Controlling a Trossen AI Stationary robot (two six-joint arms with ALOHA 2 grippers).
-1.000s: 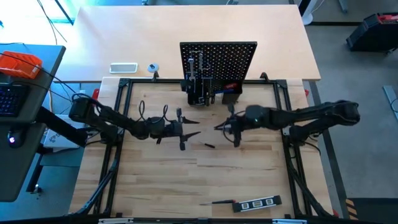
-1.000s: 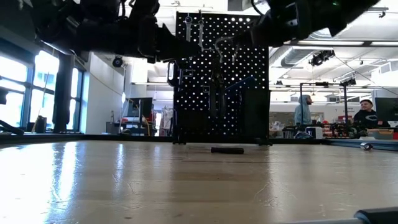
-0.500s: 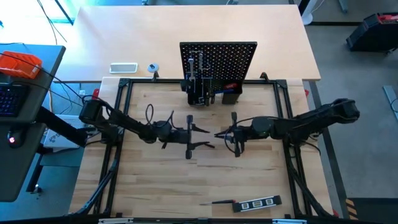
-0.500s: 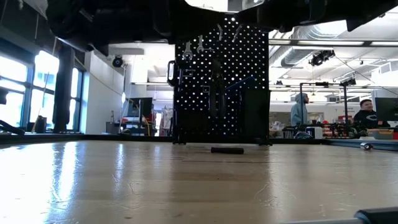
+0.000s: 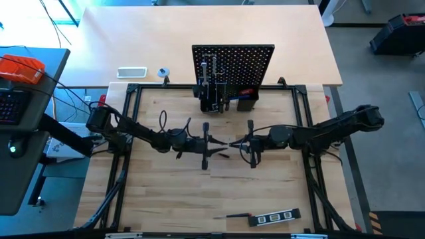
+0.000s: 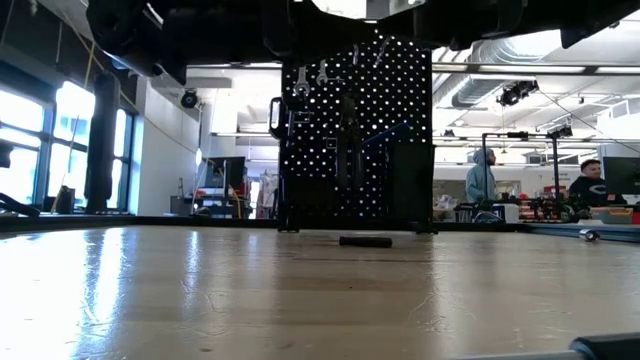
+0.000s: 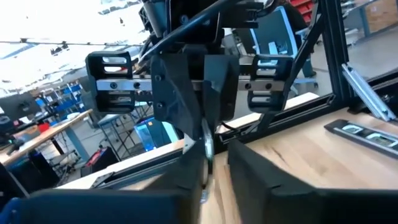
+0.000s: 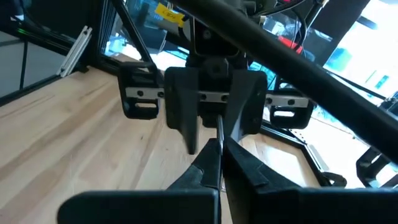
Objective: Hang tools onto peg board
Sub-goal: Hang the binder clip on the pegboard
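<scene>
1. Since one second ago, the left arm has reached in from the table's left toward the middle. The left gripper (image 5: 222,143) now faces the right gripper (image 5: 234,143) nose to nose.
2. The right gripper is clamped on a thin silver wrench (image 8: 219,142), which sits pinched between its fingertips (image 8: 235,155).
3. The wrench's long axis runs left to right across the table, along the line joining the two grippers and roughly level. Its free end points at the left gripper, and a rounded end shows in the left wrist view.
4. The left gripper sits around that free end. It has not yet closed on the wrench.
5. Both arms stretch inward from opposite sides of the frame, forearms nearly in one line, and the right gripper holds the wrench above the table (image 5: 265,186).
6. A small dark tool (image 6: 365,241) lies on the wood below and just in front of the meeting point.
7. The peg board (image 5: 232,63) stands upright at the table's far edge, well apart from the grippers, with wrenches (image 6: 322,72) hanging near its top.
8. A black marked level (image 5: 274,217) and a small screwdriver (image 5: 236,216) lie end to end at the near edge.
</scene>
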